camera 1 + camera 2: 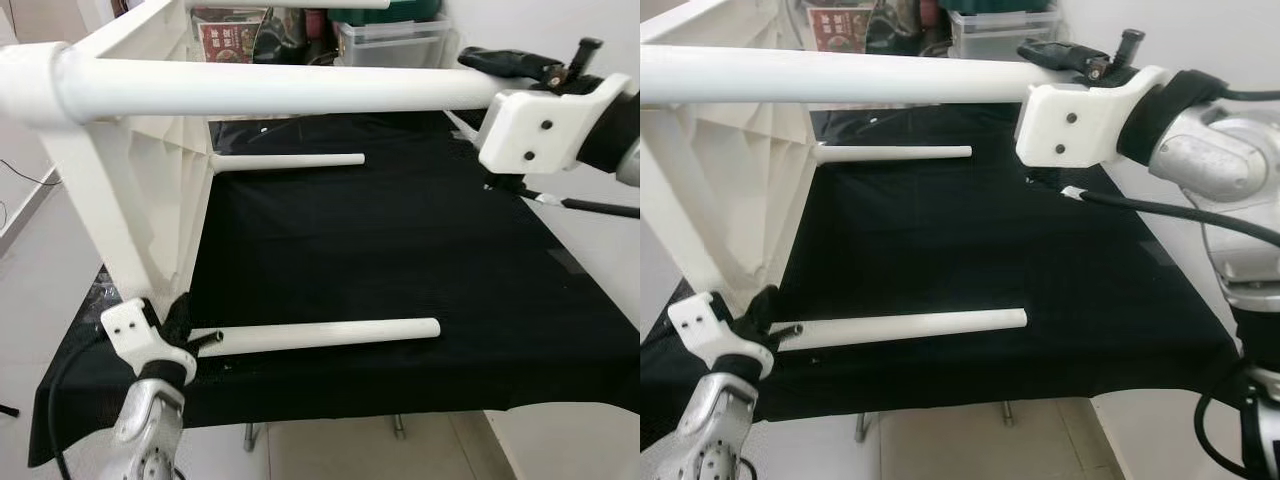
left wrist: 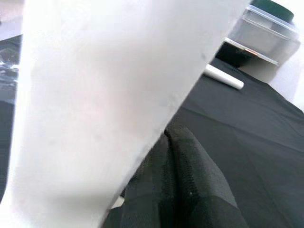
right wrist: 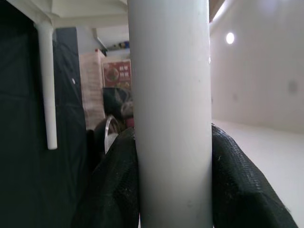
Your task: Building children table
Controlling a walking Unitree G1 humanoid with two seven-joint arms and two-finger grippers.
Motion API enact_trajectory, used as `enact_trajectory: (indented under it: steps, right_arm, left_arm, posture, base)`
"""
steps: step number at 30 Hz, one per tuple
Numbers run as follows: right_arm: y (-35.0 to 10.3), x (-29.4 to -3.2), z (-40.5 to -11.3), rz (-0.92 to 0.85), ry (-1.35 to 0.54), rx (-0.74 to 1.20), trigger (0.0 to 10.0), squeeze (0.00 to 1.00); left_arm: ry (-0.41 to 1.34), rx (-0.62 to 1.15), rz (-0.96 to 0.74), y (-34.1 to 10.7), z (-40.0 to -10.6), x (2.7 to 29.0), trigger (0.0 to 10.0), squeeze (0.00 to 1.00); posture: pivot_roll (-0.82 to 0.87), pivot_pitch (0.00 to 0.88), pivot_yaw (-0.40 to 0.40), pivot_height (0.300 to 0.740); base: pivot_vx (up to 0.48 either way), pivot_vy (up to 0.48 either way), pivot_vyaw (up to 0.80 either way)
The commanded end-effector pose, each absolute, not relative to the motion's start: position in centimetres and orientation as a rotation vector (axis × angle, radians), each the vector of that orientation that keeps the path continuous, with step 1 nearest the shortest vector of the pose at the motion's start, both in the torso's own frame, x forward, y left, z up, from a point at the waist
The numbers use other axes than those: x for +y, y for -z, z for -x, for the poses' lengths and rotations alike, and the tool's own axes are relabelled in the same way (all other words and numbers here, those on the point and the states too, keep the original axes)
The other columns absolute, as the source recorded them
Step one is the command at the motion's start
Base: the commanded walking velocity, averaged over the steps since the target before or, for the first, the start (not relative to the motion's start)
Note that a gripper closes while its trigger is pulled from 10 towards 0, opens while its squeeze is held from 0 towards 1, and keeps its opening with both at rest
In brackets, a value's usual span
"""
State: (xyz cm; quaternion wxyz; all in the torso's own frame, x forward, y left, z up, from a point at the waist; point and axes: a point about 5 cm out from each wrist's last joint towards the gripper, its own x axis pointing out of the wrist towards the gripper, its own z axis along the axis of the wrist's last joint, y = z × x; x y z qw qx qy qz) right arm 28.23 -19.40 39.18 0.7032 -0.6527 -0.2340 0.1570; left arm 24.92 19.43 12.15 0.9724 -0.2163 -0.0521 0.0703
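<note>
**Q:** Where was the children's table?

**A:** The white plastic tabletop (image 1: 150, 190) stood on its edge at the left of the frame, on a work surface draped in black cloth (image 1: 400, 270). One white leg (image 1: 280, 88) ran across the top of the frame from the tabletop's corner; a second, farther leg (image 1: 290, 160) jutted out behind it, and a third leg (image 1: 320, 335) stretched from the tabletop's bottom corner over the cloth near the lower centre.

**Q:** And the grippers?

**A:** The right gripper (image 3: 171, 190), at upper right, had its black fingers (image 3: 242, 185) pressed against both sides of the upper leg, clamped on the free end. The left gripper (image 1: 180, 325), at lower left, sat at the tabletop's bottom corner, beside the near end of the third leg. Its wrist view was blurred, with a white surface close against a black finger (image 2: 190, 180); it seemed to be gripping the tabletop's edge, but the finger spacing could not be told.

**Q:** Anything behind?

**A:** Clear storage boxes (image 1: 395, 40) stood at the top of the frame.
</note>
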Motion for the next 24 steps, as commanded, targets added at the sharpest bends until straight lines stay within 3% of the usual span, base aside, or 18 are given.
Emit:
enact_trajectory:
  steps: [1,4,5,6,7,10,16,19,24]
  right_arm:
    - [-38.1,-20.9,-29.6,1.409,-0.296,-0.412,0.0,0.00]
    - [-38.5,-21.8,-30.1,1.351,-0.249,-0.397,0.0,0.00]
    - [-38.5,-21.8,-30.1,1.351,-0.249,-0.397,0.0,0.00]
    - [-38.7,-22.1,-30.3,1.321,-0.237,-0.397,0.0,0.00]
    - [-38.8,-22.1,-30.3,1.312,-0.239,-0.400,0.0,0.00]
    - [-38.8,-22.0,-30.2,1.296,-0.246,-0.408,0.0,0.00]
    - [-38.6,-21.5,-30.1,1.276,-0.274,-0.419,0.0,0.00]
    - [-38.5,-21.8,-30.1,1.236,-0.256,-0.402,0.0,0.00]
    - [-38.6,-22.4,-30.1,1.204,-0.230,-0.384,0.0,0.00]
  left_arm:
    - [-0.214,-0.124,0.392,-12.5,-24.3,21.4,10.0,0.00]
    - [-0.347,-0.197,0.315,-14.0,-23.9,26.2,10.0,0.00]
    - [-0.347,-0.197,0.315,-14.0,-23.9,26.2,10.0,0.00]
    - [-0.441,-0.260,0.278,-15.5,-23.7,29.5,10.0,0.00]
    - [-0.473,-0.288,0.258,-16.2,-23.7,30.9,10.0,0.00]
    - [-0.502,-0.314,0.245,-17.0,-23.9,32.3,10.0,0.00]
    - [-0.466,-0.279,0.384,-16.2,-25.7,32.2,10.0,0.00]
    - [-0.445,-0.238,0.533,-15.1,-27.9,31.1,10.0,0.00]
    - [-0.469,-0.253,0.567,-15.8,-29.0,32.1,10.0,0.00]
  posture:
    - [-0.06,0.090,-0.009,0.740]
    - [-0.05,0.103,-0.021,0.740]
    - [-0.05,0.103,-0.021,0.740]
    - [-0.04,0.111,-0.027,0.740]
    - [-0.04,0.115,-0.024,0.740]
    - [-0.04,0.123,-0.025,0.740]
    - [-0.04,0.132,-0.022,0.740]
    - [-0.07,0.135,-0.014,0.740]
    - [-0.07,0.135,-0.013,0.740]
  base:
    - [0.000,0.000,0.00]
    - [0.000,0.000,0.00]
    - [0.000,0.000,0.00]
    - [0.000,0.000,0.00]
    - [0.000,0.000,0.00]
    - [0.000,0.000,0.00]
    - [0.000,0.000,0.00]
    - [0.000,0.000,0.00]
    - [0.000,0.000,0.00]
